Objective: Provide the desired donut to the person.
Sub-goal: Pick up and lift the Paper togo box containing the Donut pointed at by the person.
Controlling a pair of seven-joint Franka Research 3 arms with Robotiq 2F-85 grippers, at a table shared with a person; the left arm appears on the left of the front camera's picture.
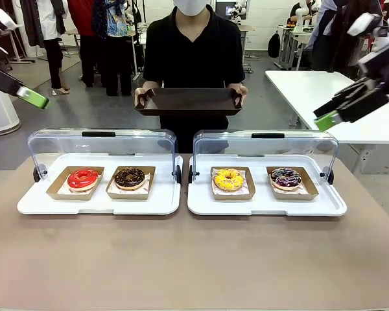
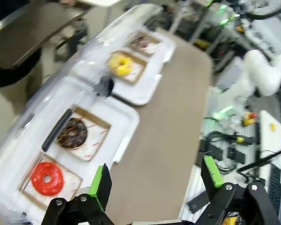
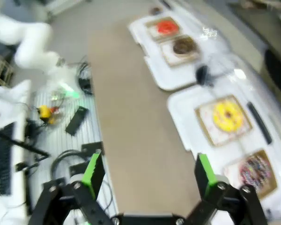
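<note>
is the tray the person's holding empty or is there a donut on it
Empty: the dark tray is bare inside, nothing lies on it.

The flat tan tabletop (image 1: 194, 259) looks matt and smooth. The left white rectangular plastic tray (image 1: 97, 202) and the right white rectangular plastic tray (image 1: 266, 206) are smooth with a soft gloss. Their clear plastic dome lids (image 1: 97, 146) shine with reflections. Shallow brown cardboard dishes (image 1: 55, 189), matt, hold white paper liners (image 1: 218, 188). The red-glazed ring donut (image 1: 83, 178) is glossy and smooth, the yellow-glazed ring donut (image 1: 229, 179) smooth with a duller sheen, the chocolate-glazed ring donut (image 1: 129, 177) shiny but bumpy, and the dark sprinkle-covered ring donut (image 1: 285, 177) rough. The person (image 1: 193, 58) wears matt black cloth and holds a dark brown rectangular tray (image 1: 188, 102), smooth and faintly shiny.
</note>
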